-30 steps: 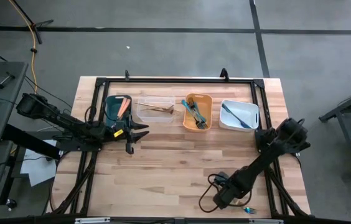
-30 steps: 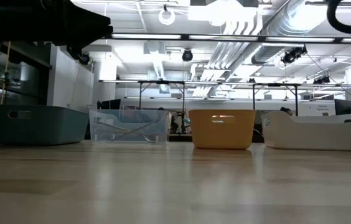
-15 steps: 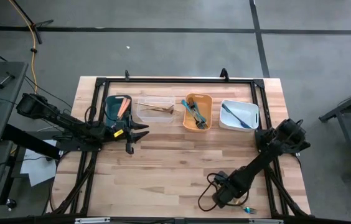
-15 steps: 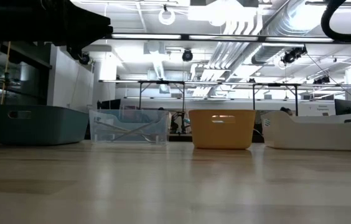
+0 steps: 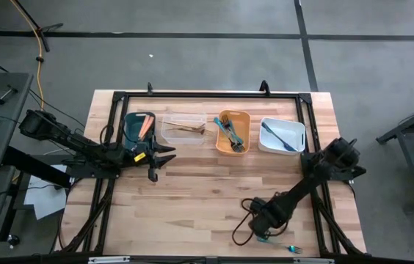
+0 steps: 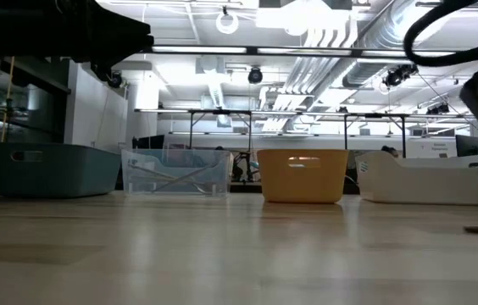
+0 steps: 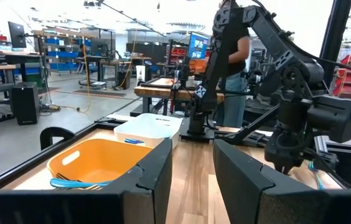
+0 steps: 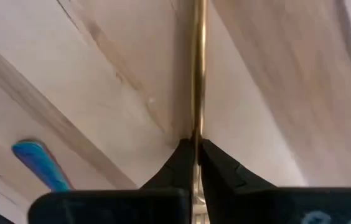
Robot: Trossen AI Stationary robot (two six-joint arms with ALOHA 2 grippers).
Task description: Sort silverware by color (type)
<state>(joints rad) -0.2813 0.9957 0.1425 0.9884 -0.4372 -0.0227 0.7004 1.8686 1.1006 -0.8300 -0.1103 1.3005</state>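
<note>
Our left gripper [image 5: 150,156] hovers just in front of the teal bin [image 5: 135,128], fingers partly apart and holding nothing. Along the back row, silverware lies in the teal, clear [image 5: 185,130], orange [image 5: 233,132] and white bins [image 5: 281,135]. Near the table's front edge, our right gripper [image 8: 194,152] is pinched shut on a thin gold utensil [image 8: 198,68], whose long axis runs straight out from the fingertips. A blue-handled utensil [image 5: 293,248] lies just beside it.
</note>
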